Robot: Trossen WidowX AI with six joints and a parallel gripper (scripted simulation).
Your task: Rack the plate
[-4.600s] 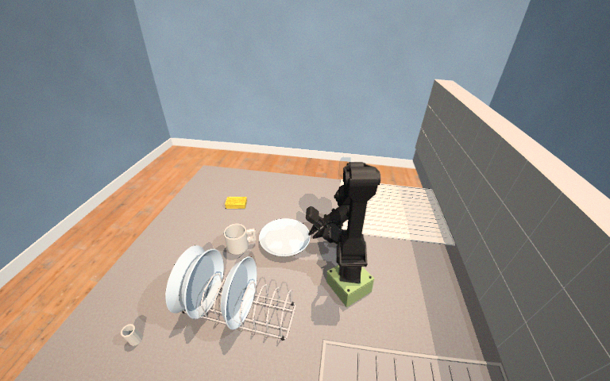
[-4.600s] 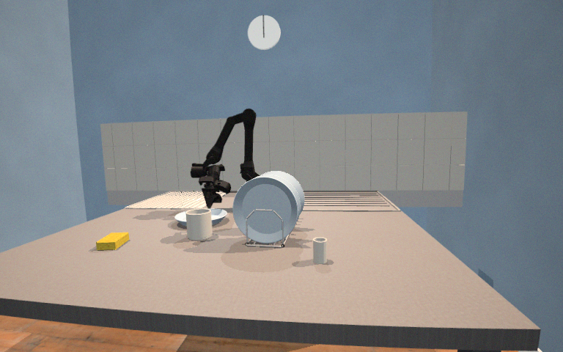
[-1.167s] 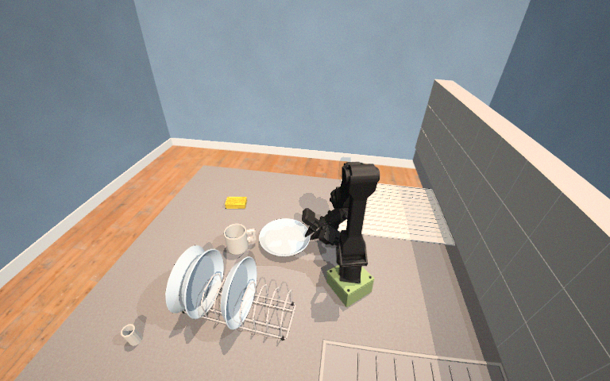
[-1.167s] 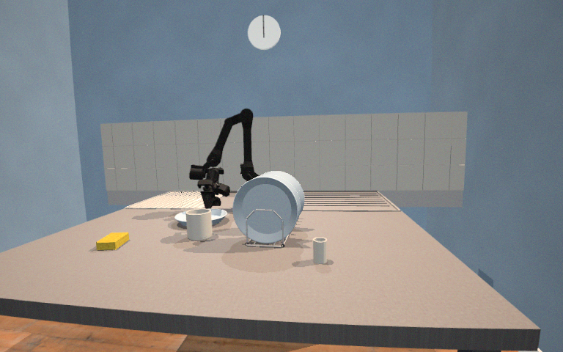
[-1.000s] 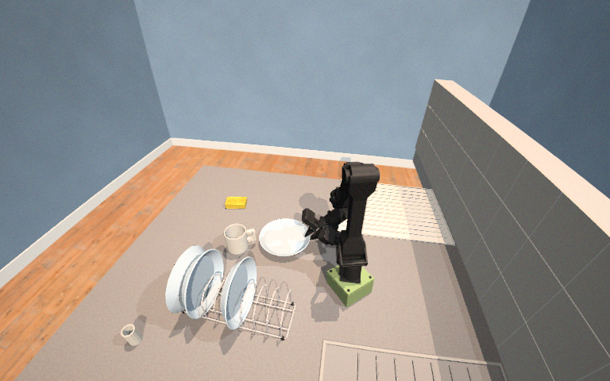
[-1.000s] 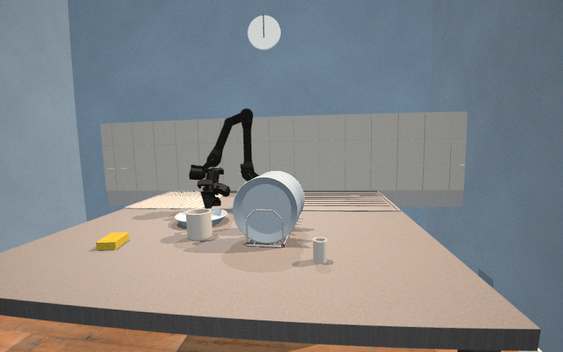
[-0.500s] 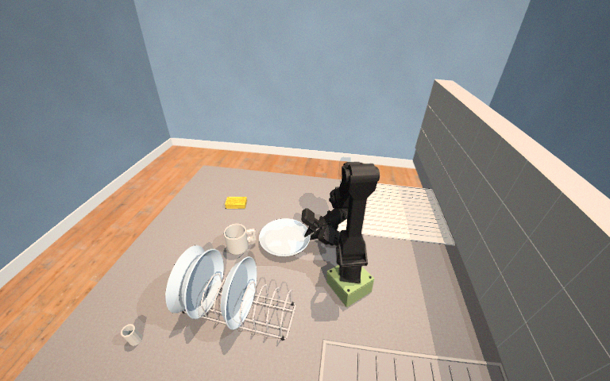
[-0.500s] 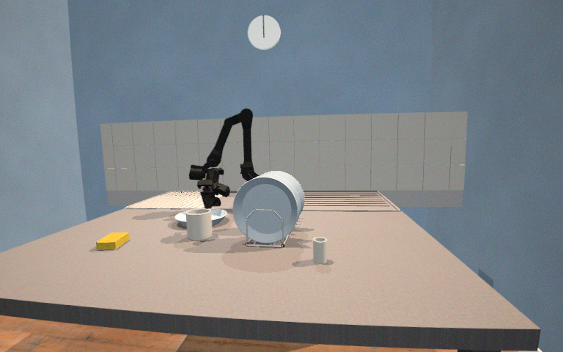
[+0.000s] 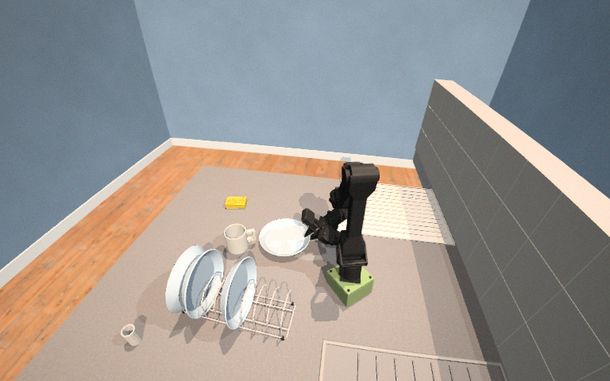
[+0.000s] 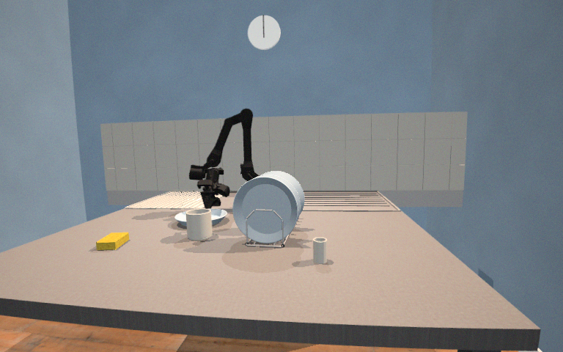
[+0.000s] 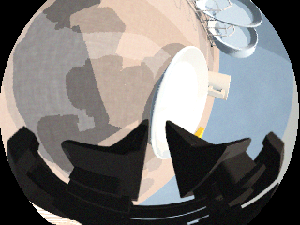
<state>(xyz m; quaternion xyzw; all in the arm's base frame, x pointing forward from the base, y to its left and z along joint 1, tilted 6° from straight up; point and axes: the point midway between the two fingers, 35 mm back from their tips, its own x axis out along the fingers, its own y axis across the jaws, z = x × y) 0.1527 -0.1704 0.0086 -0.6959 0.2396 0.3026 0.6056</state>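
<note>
In the top view, the mug lies between the sponge and the dish rack

Blue walls stand around the room, and a white skirting board runs along their foot in the top view. The floor is of orange-brown wood. In the exterior view, a round white clock is high on the far wall, and below it stretches a low grey tiled partition. The counter has a beige-grey top and a dark near edge. Light makes soft shadows on this top.
</note>
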